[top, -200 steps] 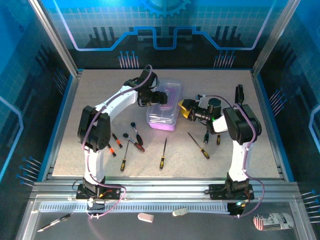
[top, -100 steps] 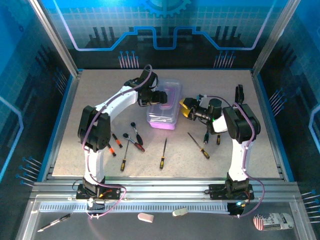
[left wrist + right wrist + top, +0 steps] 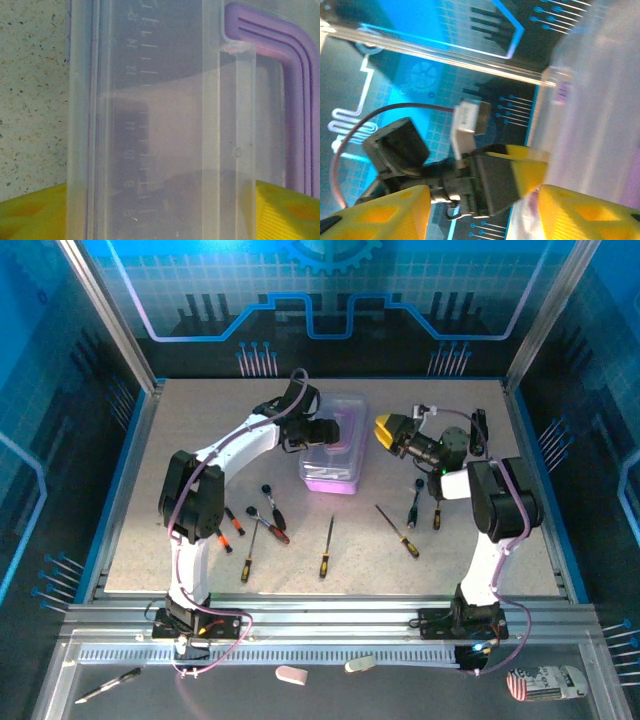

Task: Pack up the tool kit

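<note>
Speckled beige tabletop [image 3: 180,440] lies under me, fenced by a blue rim [image 3: 128,480] and glowing blue panel walls [image 3: 60,360]. My left claw [image 3: 160,186] straddles the tool kit case [image 3: 333,452], which sits toward the far middle of the table. Its jaws stand wide, one yellow finger [image 3: 30,215] against the outer edge of the clear lid [image 3: 165,125] and the other against the wall beside the purple handle [image 3: 296,90], so I have the case clamped between them. Raised ruler marks [image 3: 135,125] run along the lid right under my wrist. My right claw [image 3: 389,430] hovers near the case's right side with a narrow gap between them, its jaws spread and nothing in them. From that wrist the case is a pale blur on the right, and my left claw's dark body sits straight ahead. Left of the case the table is bare out to the rim. A bare strip runs behind it to the back wall, and there is bare room beyond my right claw to the right rim. The near half is busier, with the screwdrivers [image 3: 326,546] lying loose and flat. Several lie by my left arm, one in the middle, and a few close to my right arm. All of them are apart from the case and short of the near edge.
</note>
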You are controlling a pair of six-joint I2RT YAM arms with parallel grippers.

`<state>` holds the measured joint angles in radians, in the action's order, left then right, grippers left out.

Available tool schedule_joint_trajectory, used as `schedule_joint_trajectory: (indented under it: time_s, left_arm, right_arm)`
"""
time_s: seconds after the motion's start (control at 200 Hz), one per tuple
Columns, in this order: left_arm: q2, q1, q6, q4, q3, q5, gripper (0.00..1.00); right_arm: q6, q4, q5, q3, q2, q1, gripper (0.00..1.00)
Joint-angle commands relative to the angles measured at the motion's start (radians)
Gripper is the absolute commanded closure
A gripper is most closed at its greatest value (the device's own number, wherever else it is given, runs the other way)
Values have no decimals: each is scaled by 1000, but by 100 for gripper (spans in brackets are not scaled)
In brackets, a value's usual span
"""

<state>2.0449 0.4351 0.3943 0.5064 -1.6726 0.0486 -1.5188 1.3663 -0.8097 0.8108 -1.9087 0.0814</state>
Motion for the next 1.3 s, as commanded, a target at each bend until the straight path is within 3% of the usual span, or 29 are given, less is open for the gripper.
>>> schedule_joint_trajectory:
  time_s: [0.0, 0.225, 0.405, 0.765, 1.086, 1.166, 1.296]
  left_arm:
    - [147, -21, -14, 189, 101, -127, 30]
    - [124, -60, -86, 137, 129, 16, 32]
    - [101, -71, -156, 149, 126, 26, 33]
    - [107, -81, -137, 116, 133, 107, 35]
    - [112, -77, -132, 109, 142, 122, 36]
    - [118, -67, -135, 124, 132, 83, 36]
    - [152, -56, -128, 181, 92, 9, 36]
  right_arm:
    - [7, 39, -22, -20, 0, -20, 43]
    - [23, 32, -34, -19, -146, -36, 35]
    - [83, -20, -65, 8, -203, -19, 29]
    - [100, -65, -64, 63, -257, 54, 28]
    - [78, -56, -70, 144, -309, 94, 28]
    - [-3, 53, -76, 152, -325, 98, 31]
    - [-7, 56, -88, 146, -250, 98, 32]
